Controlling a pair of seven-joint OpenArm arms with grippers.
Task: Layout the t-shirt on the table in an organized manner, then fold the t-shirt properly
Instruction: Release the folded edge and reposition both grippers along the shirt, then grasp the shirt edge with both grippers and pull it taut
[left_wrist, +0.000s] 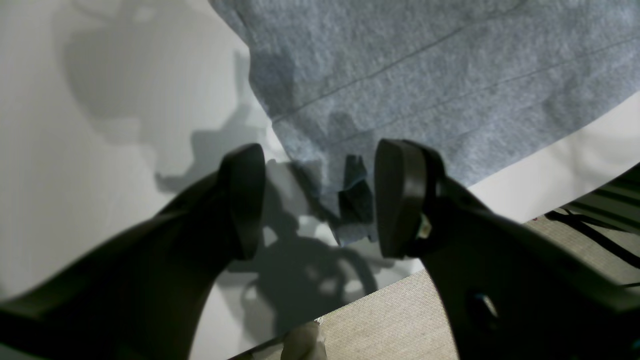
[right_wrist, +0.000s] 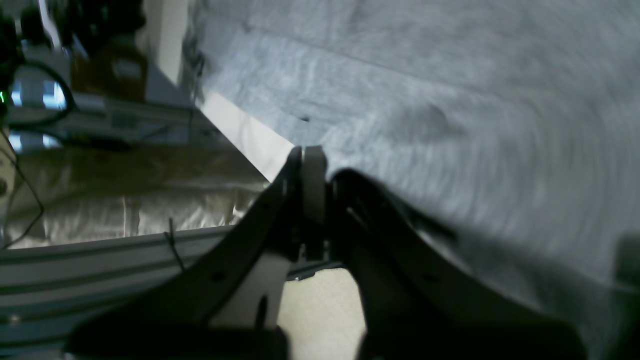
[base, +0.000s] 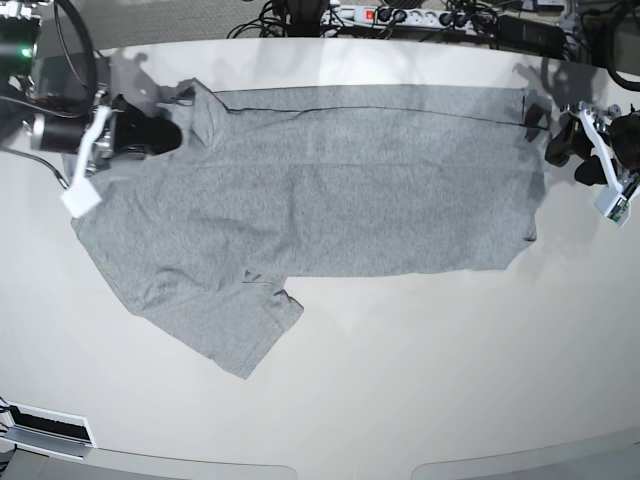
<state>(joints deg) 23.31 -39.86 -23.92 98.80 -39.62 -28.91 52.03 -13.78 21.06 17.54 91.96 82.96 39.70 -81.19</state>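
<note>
A grey shirt (base: 330, 190) lies spread across the far half of a white counter (base: 400, 380), its plain side up, no lettering in sight. Its body runs lengthwise from the base view's left to its right, with one short sleeve (base: 235, 325) fanned out toward the near edge at lower left. The straight hem sits at the view's right.

The right gripper (right_wrist: 315, 165), at the base view's left, is at the shirt's far corner beside the folded-over cloth near the collar end. Its jaws are clenched tight; the right wrist view, heavily blurred, shows them pressed together at the shirt's edge where cloth meets counter, though whether any fabric is pinched between them cannot be told.

The left gripper (left_wrist: 320, 200), at the base view's right, hangs just off the hem's far corner. Its jaws stand partly open, released and holding nothing. In the left wrist view a small dark, folded tip of the hem corner (left_wrist: 356, 197) shows between the two fingers, lying on the counter, with the counter's edge and beige floor (left_wrist: 380, 320) below. The arm's shadow falls across the white surface to the left of the cloth.

A power strip (base: 400, 16) and tangled cables (base: 290, 15) line the counter's far side.
</note>
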